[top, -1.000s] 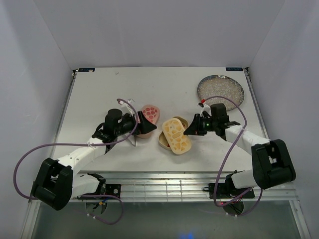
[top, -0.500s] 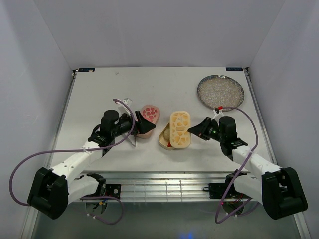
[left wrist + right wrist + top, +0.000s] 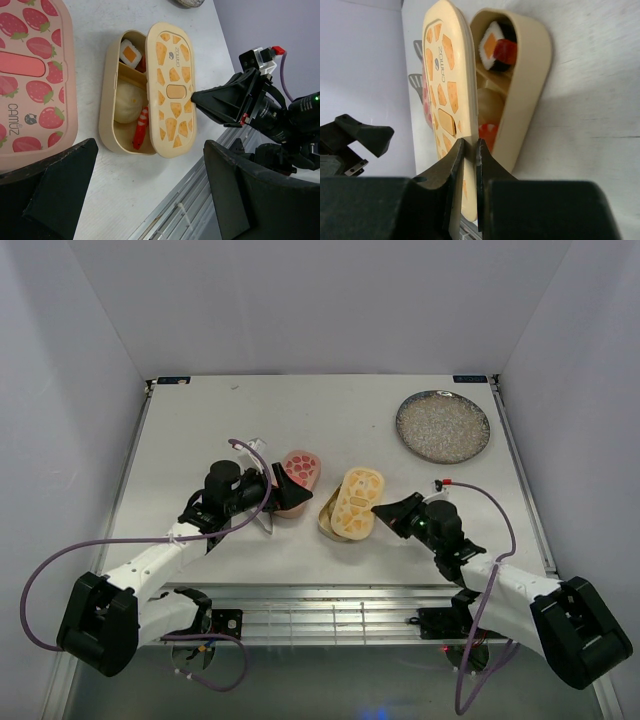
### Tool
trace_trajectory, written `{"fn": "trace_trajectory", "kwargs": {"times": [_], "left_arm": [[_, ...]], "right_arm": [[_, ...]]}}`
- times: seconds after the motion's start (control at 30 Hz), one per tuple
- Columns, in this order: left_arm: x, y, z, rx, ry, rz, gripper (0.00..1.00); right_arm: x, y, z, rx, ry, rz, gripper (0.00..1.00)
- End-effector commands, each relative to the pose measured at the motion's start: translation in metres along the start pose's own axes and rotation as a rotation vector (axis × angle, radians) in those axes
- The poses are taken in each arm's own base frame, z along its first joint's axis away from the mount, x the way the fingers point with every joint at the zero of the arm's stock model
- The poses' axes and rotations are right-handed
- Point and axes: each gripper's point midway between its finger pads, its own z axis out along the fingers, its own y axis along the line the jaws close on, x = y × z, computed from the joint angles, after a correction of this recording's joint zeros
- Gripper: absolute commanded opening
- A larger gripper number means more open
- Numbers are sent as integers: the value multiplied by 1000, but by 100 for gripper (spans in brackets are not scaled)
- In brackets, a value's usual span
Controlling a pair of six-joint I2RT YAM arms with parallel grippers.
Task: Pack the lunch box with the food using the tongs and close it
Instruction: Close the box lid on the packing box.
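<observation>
White tabletop (image 3: 200, 420), plain white walls all around. The right arm is stretching low from its base toward the middle. The right gripper (image 3: 380, 508) has its fingers squeezed nearly together, with the tips pinching the long edge of the tan lid (image 3: 358, 502), touching it as far as I can tell. That lid is sitting crooked over the tan tray (image 3: 107, 135), so the cream bun (image 3: 127, 102) and an orange-topped piece (image 3: 131, 52) are showing inside. The left arm is reaching in beside the pink lid (image 3: 302, 468), and the left gripper (image 3: 290, 488) is spread wide, gripping nothing.
</observation>
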Motion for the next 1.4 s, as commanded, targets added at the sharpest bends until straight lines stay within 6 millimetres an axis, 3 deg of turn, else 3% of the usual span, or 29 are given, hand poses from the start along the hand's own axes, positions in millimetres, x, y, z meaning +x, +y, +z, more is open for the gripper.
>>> {"fn": "trace_trajectory", "kwargs": {"times": [0.0, 0.27, 0.4, 0.5, 0.77, 0.97, 1.2, 1.3, 1.37], "left_arm": [[-10, -9, -1, 20, -26, 20, 98], [-6, -6, -10, 7, -45, 55, 98], [-11, -9, -12, 10, -60, 65, 98], [-11, -11, -13, 15, -56, 66, 98], [-11, -11, -14, 15, -62, 64, 98], [-9, -10, -17, 6, -63, 72, 98], [-11, -8, -14, -1, -56, 67, 98], [-10, -4, -10, -14, -41, 69, 98], [-12, -3, -9, -29, -37, 76, 98]], "right_arm": [[-28, 34, 6, -79, -196, 101, 8], [-10, 26, 11, -27, -233, 163, 9], [-8, 21, 9, -9, -283, 200, 13], [-2, 17, 8, 17, -298, 216, 23], [13, 19, 13, 70, -285, 186, 27], [20, 8, 13, 117, -280, 202, 31], [23, 0, 4, 205, -249, 108, 35], [23, 5, -1, 197, -220, -9, 33], [22, 18, 1, 165, -192, -106, 31]]}}
